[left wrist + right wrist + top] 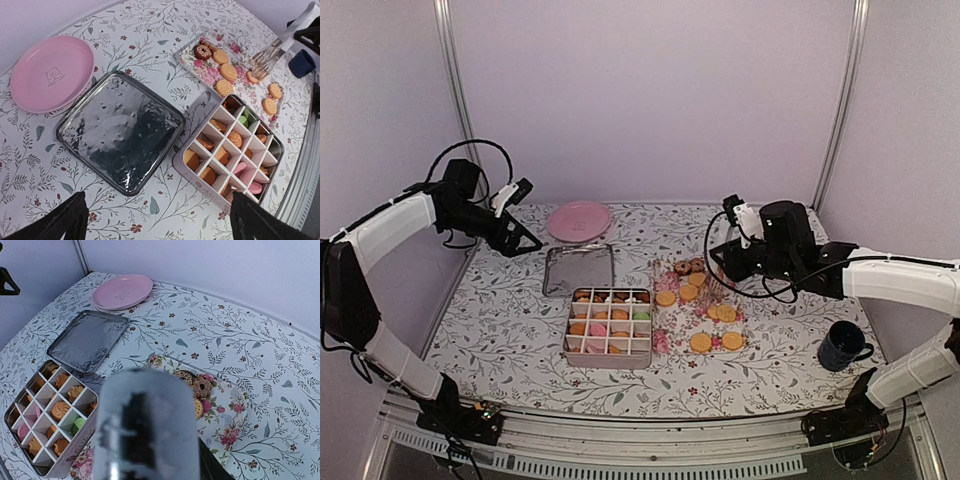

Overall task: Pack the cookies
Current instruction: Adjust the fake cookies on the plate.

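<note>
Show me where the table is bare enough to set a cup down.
Bare cloth left of the lid and divided box, along the front edge, and between the floral tray and mug. Crowded mid-table: lid, box, tray packed close.

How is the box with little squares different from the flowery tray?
The box is deep with white dividers, but the flowery tray is shallow and open. The box's cookies sit in separate cells, and the tray's lie loose. Both hold cookies.

Rear overhead and both wrist views share the divided tin (607, 362)
</note>
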